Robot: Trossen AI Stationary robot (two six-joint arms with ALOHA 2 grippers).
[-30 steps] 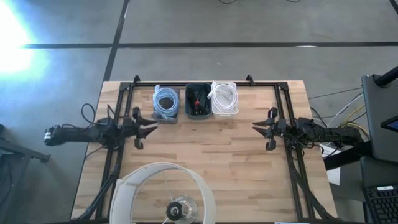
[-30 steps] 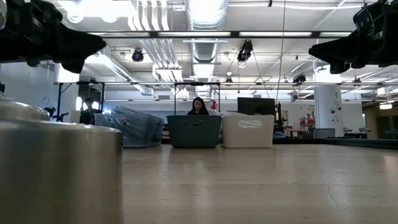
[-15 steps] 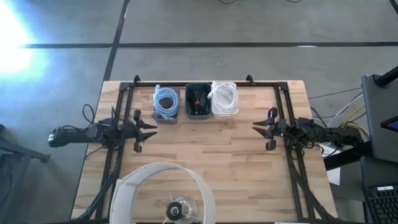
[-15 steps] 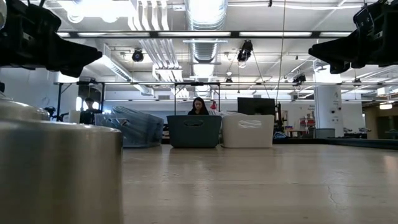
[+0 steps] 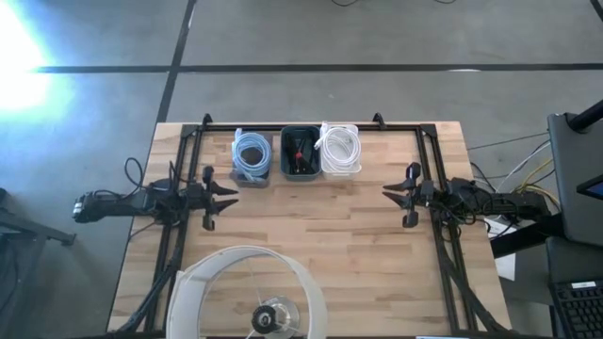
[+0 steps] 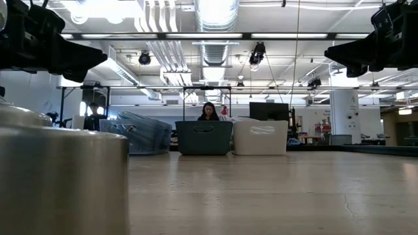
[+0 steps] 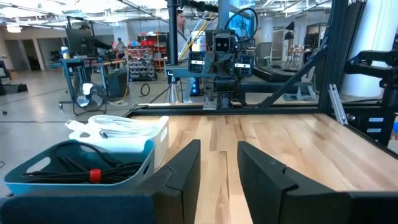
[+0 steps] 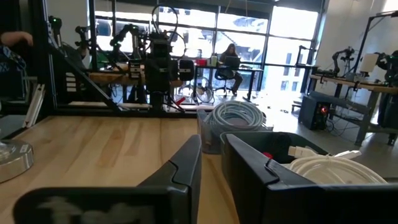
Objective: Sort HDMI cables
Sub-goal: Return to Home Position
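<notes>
Light blue HDMI cables, coiled, in left bin; black HDMI cables in middle bin; white HDMI cables in right bin; bins abreast at tabletop far edge. Idle: left pincer, right pincer, both slightly spread, empty, well apart at opposite sides.

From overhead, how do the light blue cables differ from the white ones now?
The light blue HDMI cables form a tight round coil; the white HDMI cables lie in looser, overlapping loops. The light blue ones sit in the bluish left bin, the white ones in the white right bin. Both lots lie inside bins flanking the dark middle bin.
</notes>
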